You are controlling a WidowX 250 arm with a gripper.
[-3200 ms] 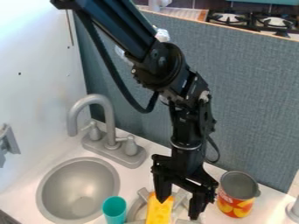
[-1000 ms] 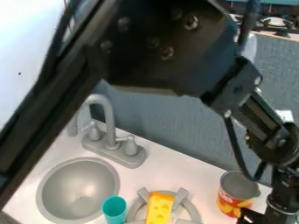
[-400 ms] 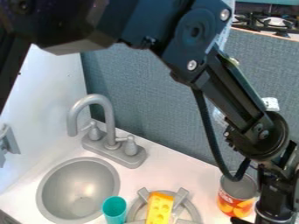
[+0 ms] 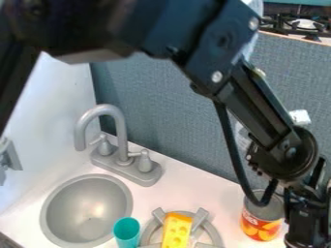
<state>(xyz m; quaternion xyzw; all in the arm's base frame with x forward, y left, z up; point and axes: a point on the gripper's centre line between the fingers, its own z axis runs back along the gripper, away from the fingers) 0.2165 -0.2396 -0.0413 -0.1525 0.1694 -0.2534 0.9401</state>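
Note:
The arm's black wrist (image 4: 307,225) hangs at the lower right corner, just right of the can (image 4: 261,224) with a red and orange label and an open grey top. A cable loop from the arm crosses in front of the can's upper rim. A yellow cheese piece (image 4: 176,231) with holes lies on a round grey burner grate (image 4: 211,231) at the bottom. To its left stands a teal cup (image 4: 127,229), close to the sink.
A round grey sink basin (image 4: 85,208) sits at the lower left, with a grey faucet (image 4: 119,131) behind it. A blue-grey backsplash panel (image 4: 194,126) runs along the back. The arm's upper links spread across the top.
The arm has swung right from over the cheese and grate to beyond the can, dipping out at the lower right, and lately shifted only slightly. The cheese, cup and can stay in place.

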